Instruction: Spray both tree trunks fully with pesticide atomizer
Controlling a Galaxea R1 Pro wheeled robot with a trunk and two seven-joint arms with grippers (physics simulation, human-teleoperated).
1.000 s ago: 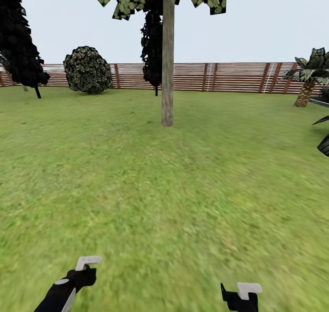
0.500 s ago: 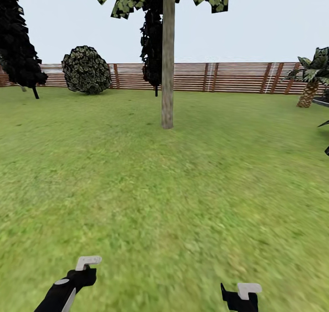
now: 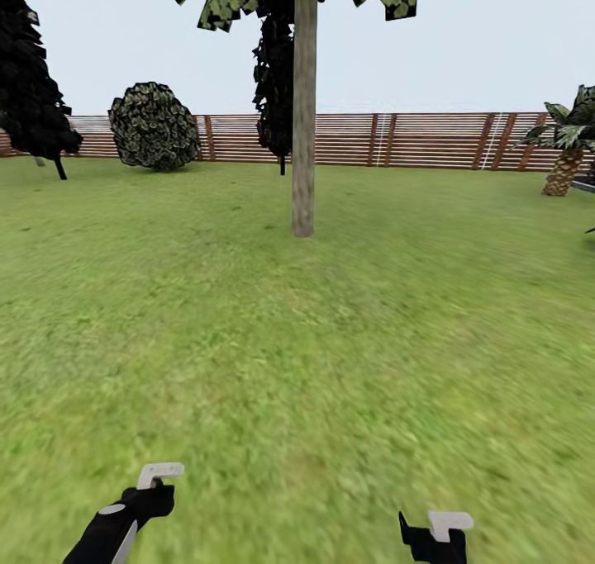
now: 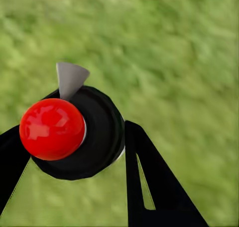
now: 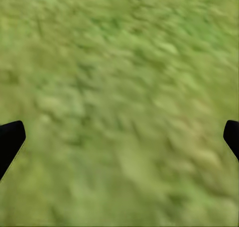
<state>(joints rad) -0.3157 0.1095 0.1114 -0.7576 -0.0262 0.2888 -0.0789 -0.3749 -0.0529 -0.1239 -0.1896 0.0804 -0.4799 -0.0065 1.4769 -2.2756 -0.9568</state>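
- Grass (image 3: 297, 366) of the garden floor lies under both arms and stretches far ahead of them to a brown slatted fence (image 3: 430, 140).
- Left pincer (image 4: 74, 152): in the left wrist view its two black fingers (image 4: 149, 182) stand on either side of the pesticide atomizer (image 4: 74, 134), a black round body with a glossy red ball on top and a grey nozzle tip. The fingers are closed in against the body, so the atomizer is gripped above the grass.
- In the head view the left pincer (image 3: 153, 485) sits low, with a whitish angled piece above the black wrist.
- Right pincer (image 5: 119, 137): only the two black fingertips (image 5: 10, 139) show at the edges of the right wrist view, spread wide, with nothing but blurred grass between them. In the head view the right pincer (image 3: 438, 535) is low, well apart from the left one.
- Tree trunk (image 3: 303, 110), grey-tan and mottled, stands upright far ahead of both pincers, roughly between their lines.
- Round shrub (image 3: 154, 126) and dark narrow tree (image 3: 33, 77) lie beyond the left pincer's side; a short palm (image 3: 566, 155) beyond the right pincer's side.
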